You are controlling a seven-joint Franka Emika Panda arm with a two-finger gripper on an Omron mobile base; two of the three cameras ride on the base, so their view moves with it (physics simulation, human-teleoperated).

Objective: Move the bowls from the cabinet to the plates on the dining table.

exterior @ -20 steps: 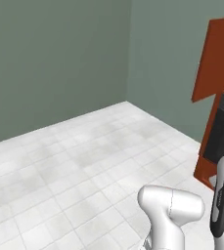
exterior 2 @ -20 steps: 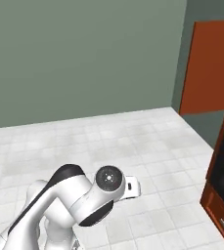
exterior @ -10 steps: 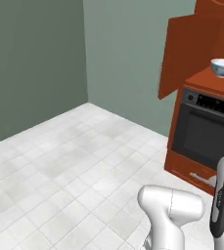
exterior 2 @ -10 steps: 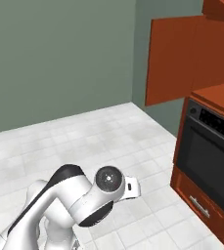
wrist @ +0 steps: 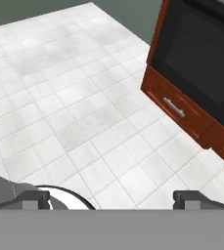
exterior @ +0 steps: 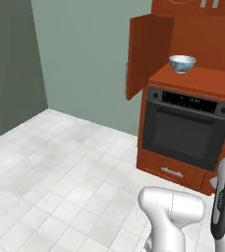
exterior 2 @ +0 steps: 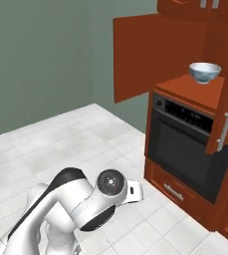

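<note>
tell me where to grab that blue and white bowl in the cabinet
Grip the bowl by its rim, one finger inside and one outside, coming from the open front. It stands upright on the shelf above the oven, doors swung wide, with plenty of visible room overhead. The gripper is open, empty.

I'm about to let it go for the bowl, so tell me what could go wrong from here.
1. The white bowl with blue pattern sits high on the reddish-brown wooden shelf above the black built-in oven; a clumsy reach could knock it off onto the white tiled floor.
2. Both open reddish-brown cabinet doors flank the opening, so the arm might clip one.
3. The open gripper points at the floor, far below the bowl.
</note>
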